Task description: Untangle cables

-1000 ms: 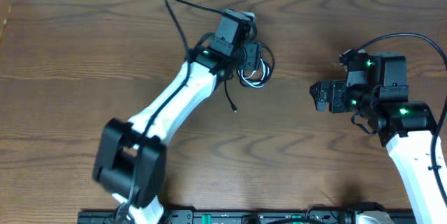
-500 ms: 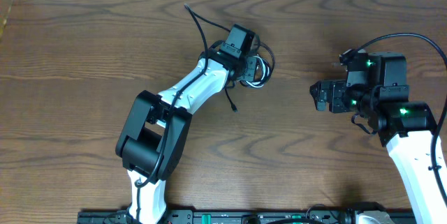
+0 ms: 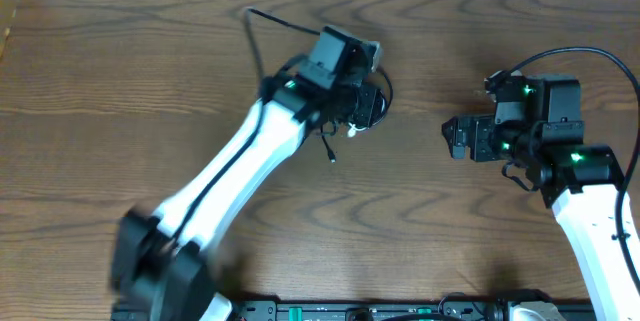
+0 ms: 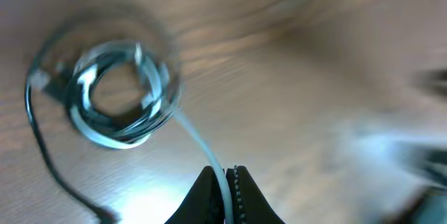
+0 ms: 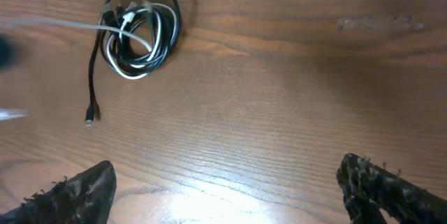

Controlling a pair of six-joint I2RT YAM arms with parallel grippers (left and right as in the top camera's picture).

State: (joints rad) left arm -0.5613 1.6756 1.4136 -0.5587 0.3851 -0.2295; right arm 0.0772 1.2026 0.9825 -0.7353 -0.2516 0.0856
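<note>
1. The left gripper (image 4: 225, 181) is pinched closed on a strand of the white cable (image 4: 199, 142), which runs straight from its tips to the coil.
2. The white cable and the black cable (image 5: 90, 91) lie looped together in 1 coil on the table (image 3: 120, 81). The black tail trails off to a small plug.
3. The right gripper (image 5: 227, 182) stands wide, holding nothing, well apart from the coil.

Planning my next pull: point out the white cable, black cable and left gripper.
white cable (image 4: 199, 142), left wrist view, on the straight strand running up from the pinch.
black cable (image 5: 91, 88), right wrist view, on its loose tail.
left gripper (image 4: 223, 175), left wrist view, where it pinches the white strand.
</note>
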